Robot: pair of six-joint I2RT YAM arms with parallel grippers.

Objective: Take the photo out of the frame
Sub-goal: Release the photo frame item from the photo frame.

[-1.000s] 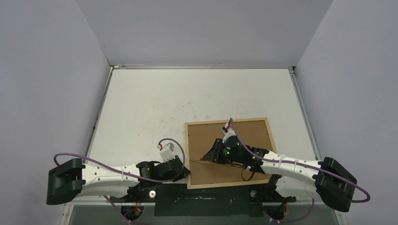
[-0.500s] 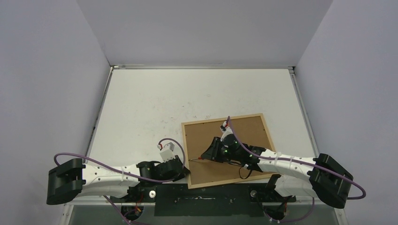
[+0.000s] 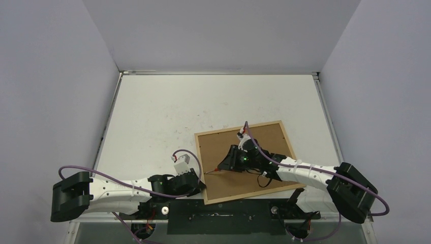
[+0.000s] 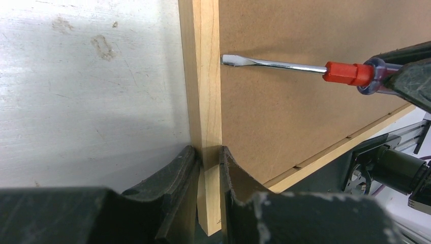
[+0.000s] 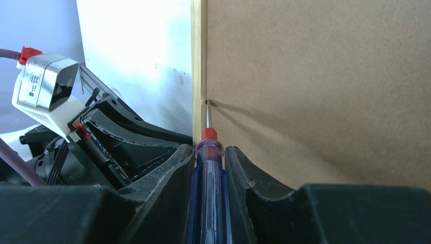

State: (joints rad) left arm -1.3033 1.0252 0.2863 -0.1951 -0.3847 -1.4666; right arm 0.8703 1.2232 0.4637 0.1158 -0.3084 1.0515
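The frame (image 3: 218, 131) is found face down on the table (image 3: 162, 107), at the near side and right of centre, with the brown backing (image 3: 269, 142) uppermost. No photo is seen; it is presumed to be hidden under the backing.

Change over the last second: the frame is swung anticlockwise in the top view about its near left corner. The far right corner is now shifted left and farther off, and the near right corner is carried away from the near table edge. The right arm is carried round with it. The near left corner is unmoved.

The left gripper (image 4: 207, 152) is clamped on the frame's left rail, one finger on each side, close to the near left corner. The right gripper (image 5: 209, 152) is clamped on the screwdriver (image 4: 284, 64) handle. The blade is laid low over the backing, with its tip at the seam between the left rail and the backing.

Judgement: the blade's push is being spent on turning the frame, not on lifting the backing, which appears seated. The task is judged to be at an early stage.

Nearby: the black base rail (image 3: 218, 216) is just near of the frame, and the left arm's wrist camera (image 5: 43, 84) is close on the blade's left. The photo is blocked by the backing, and most of the pinned rail is left free for prying.
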